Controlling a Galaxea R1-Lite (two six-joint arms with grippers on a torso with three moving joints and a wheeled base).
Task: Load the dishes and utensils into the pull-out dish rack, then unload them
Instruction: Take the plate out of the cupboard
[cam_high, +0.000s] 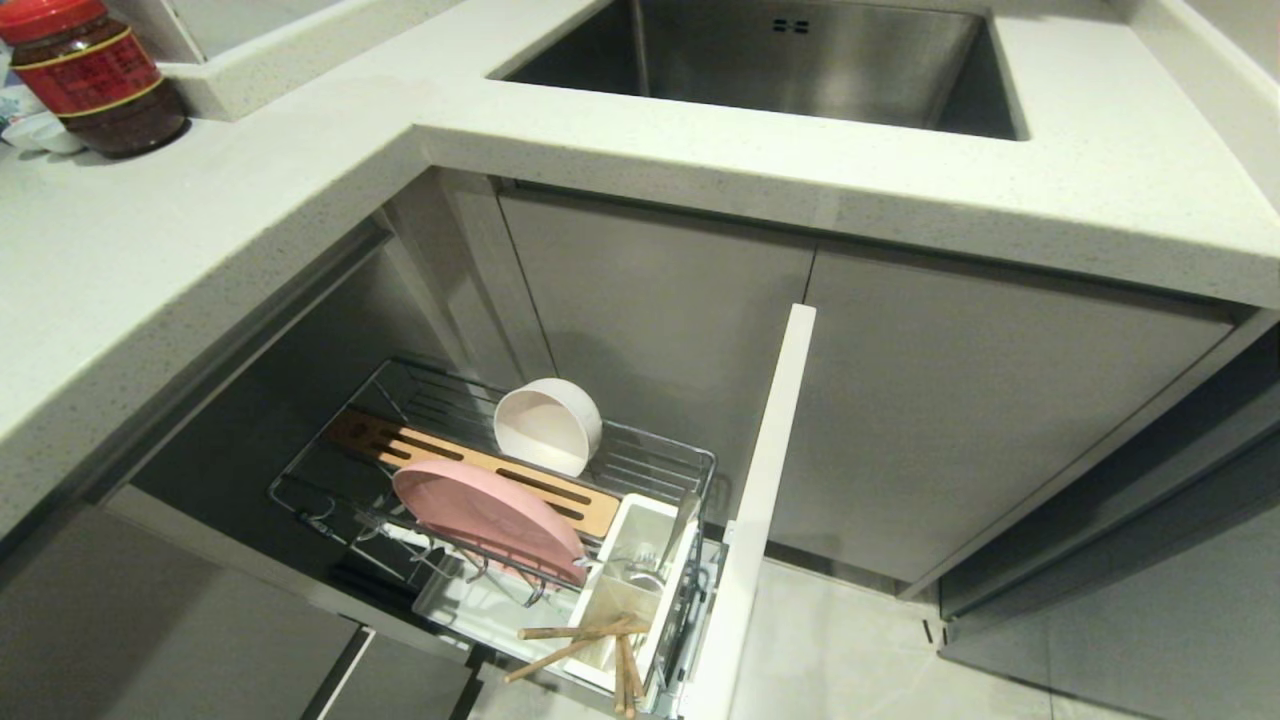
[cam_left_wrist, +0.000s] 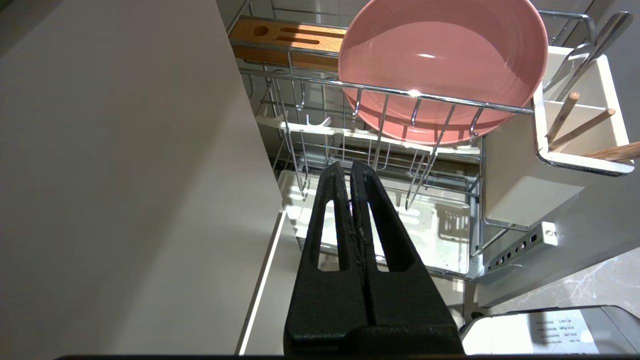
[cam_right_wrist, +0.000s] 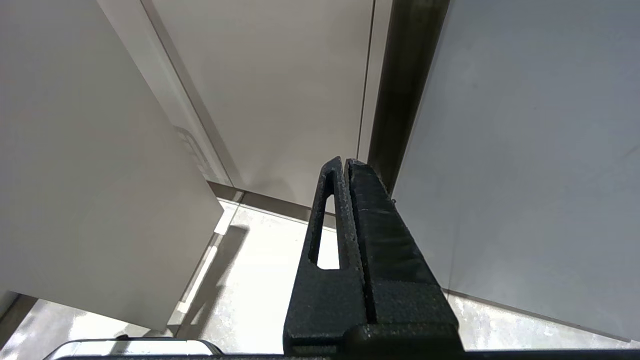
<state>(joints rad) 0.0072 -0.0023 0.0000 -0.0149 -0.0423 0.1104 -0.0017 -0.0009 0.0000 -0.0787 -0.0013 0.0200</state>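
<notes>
Below the counter (cam_high: 200, 260), the rack (cam_high: 660, 462) stands pulled out and loaded: the plate (cam_high: 490, 520) stands on edge in the front wires, the bowl (cam_high: 548, 425) lies tipped on its side behind the wooden strip (cam_high: 480, 470), and the chopsticks (cam_high: 575, 645) and fork (cam_high: 682, 525) sit in the white holder (cam_high: 640, 560). So unloading looks like the step in hand. The left gripper (cam_left_wrist: 348, 167) hangs just before the rack's lower wires, its fingers pressed together and empty; it would need to spread them wide before reaching over the top rail for the plate's rim, and lift straight up so the plate clears the wire prongs without dragging the rack. The right gripper (cam_right_wrist: 345, 162), likewise closed on nothing, is parked facing the cabinet doors (cam_right_wrist: 280, 90), well apart from the rack. Neither arm shows in the head view. The fork's tines are buried in the holder, the plate's lower edge is hidden behind wires, and the chopsticks' count is hard to make out.
</notes>
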